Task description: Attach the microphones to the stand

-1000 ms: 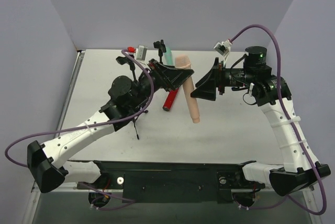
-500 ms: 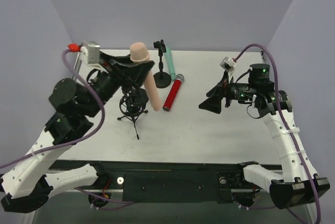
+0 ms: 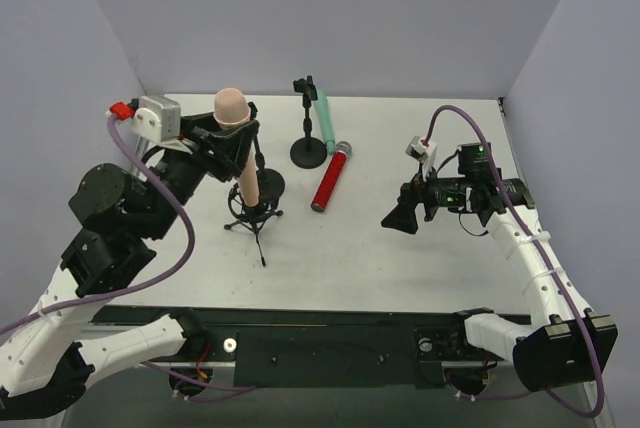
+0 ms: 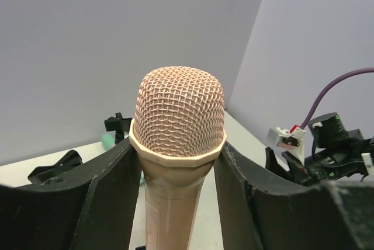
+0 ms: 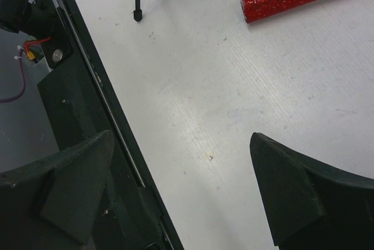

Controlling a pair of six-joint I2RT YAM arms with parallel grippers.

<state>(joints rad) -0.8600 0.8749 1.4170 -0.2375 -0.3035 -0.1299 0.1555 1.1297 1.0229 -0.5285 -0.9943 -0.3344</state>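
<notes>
While the left end effector (image 4: 175, 187) is pinching the peach-pink microphone (image 4: 178, 115) just below its mesh head, that microphone is standing upright, its lower end at the top of the tripod stand (image 3: 255, 216) toward the left edge of the worktop (image 3: 400, 268). Right end effector (image 3: 400, 216) is hovering over the right side, spread wide, holding nothing. Red glitter microphone (image 3: 330, 180) is lying flat mid-worktop. Mint green microphone (image 3: 322, 116) is lying by the round-based stand (image 3: 308, 153) near the far edge.

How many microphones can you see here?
3. The peach-pink one is held upright in the left gripper over the tripod stand; the glittery red one lies on the table; the mint green one lies by the round-base stand behind it. None seems hidden.
</notes>
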